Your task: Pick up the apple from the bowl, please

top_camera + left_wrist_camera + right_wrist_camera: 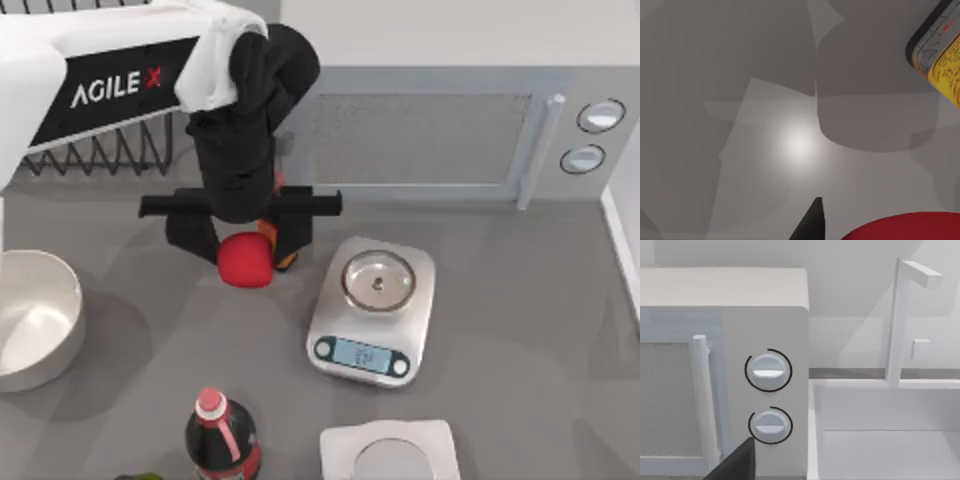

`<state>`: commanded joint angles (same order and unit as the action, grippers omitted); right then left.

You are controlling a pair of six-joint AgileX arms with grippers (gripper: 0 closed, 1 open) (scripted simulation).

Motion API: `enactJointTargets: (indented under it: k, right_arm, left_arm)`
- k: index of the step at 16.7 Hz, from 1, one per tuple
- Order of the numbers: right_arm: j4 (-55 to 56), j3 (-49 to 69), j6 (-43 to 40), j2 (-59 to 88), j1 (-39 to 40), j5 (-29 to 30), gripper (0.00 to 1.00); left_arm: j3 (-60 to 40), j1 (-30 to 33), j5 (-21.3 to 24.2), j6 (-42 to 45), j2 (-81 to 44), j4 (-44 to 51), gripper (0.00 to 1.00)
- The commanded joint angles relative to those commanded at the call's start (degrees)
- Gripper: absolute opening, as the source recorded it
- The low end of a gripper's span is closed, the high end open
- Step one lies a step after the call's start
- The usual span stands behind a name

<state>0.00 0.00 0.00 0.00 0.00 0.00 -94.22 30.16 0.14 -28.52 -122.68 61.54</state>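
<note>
Red matte round apple (245,261) clamped in left hand (247,243); bowl (35,320) smooth white.

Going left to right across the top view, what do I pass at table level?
bowl → cola bottle → apple held in the left gripper → kitchen scale → microwave knobs.
</note>
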Motion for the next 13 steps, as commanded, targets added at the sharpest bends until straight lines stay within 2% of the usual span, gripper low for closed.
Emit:
enactJointTargets:
  k: [11, 13]
  right_arm:
    - [0.0, 0.0, 0.0, 0.0, 0.0, 0.0, 1.0]
    - [0.0, 0.0, 0.0, 0.0, 0.0, 0.0, 1.0]
  left_arm:
    - [0.0, 0.0, 0.0, 0.0, 0.0, 0.0, 0.98]
    - [0.0, 0.0, 0.0, 0.0, 0.0, 0.0, 1.0]
